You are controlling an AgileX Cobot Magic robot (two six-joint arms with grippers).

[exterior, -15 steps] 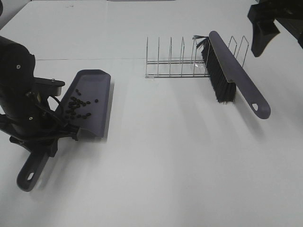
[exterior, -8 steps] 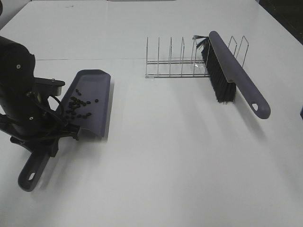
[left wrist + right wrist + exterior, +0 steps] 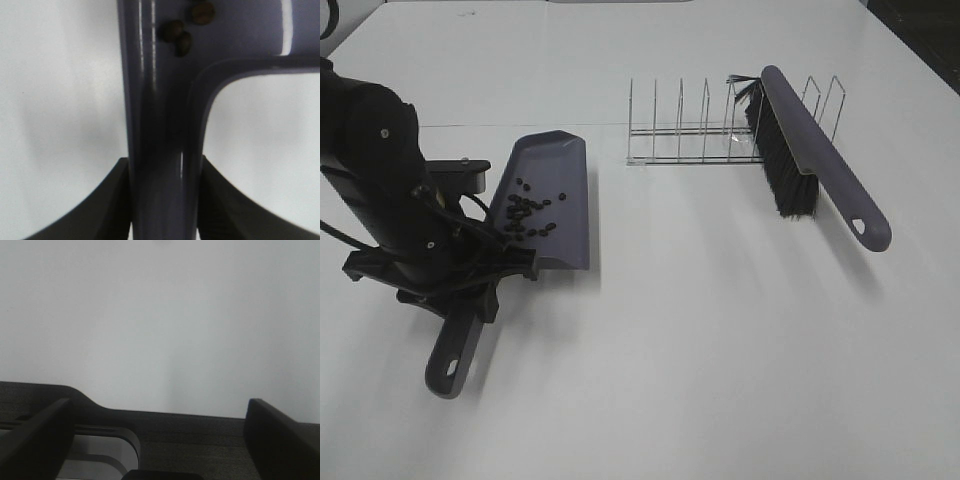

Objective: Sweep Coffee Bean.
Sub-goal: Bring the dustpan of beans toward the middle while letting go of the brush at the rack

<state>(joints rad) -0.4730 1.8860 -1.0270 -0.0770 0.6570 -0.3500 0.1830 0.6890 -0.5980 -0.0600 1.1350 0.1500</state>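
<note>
**Dustpan shifted toward table centre, beans aboard**

Moved since a second ago: the dustpan [image 3: 542, 200] and the left arm carrying it, both now further toward the middle of the table and nearer the wire rack [image 3: 690, 125]; the right arm, then visible at the far right corner, is gone from the high view.

Item 1, left gripper [image 3: 165, 200]: clamped on the dustpan's handle, one finger pressed to each side of it in the wrist view.

Item 2, right gripper [image 3: 160, 440]: fingers apart, nothing between them, only bare white table [image 3: 720, 350] beyond.

Item 3, coffee beans [image 3: 528, 213]: clustered inside the pan toward its handle end; three show close up in the left wrist view. No loose beans can be made out on the table.

Item 4, brush [image 3: 800, 150]: leaning in the rack, bristles down, handle pointing toward the near right, untouched.

Step in hand, as judged: sweeping looks finished; the loaded pan is being carried. Next move calls for keeping the pan level, handle end low, so beans do not roll off the open lip.
</note>
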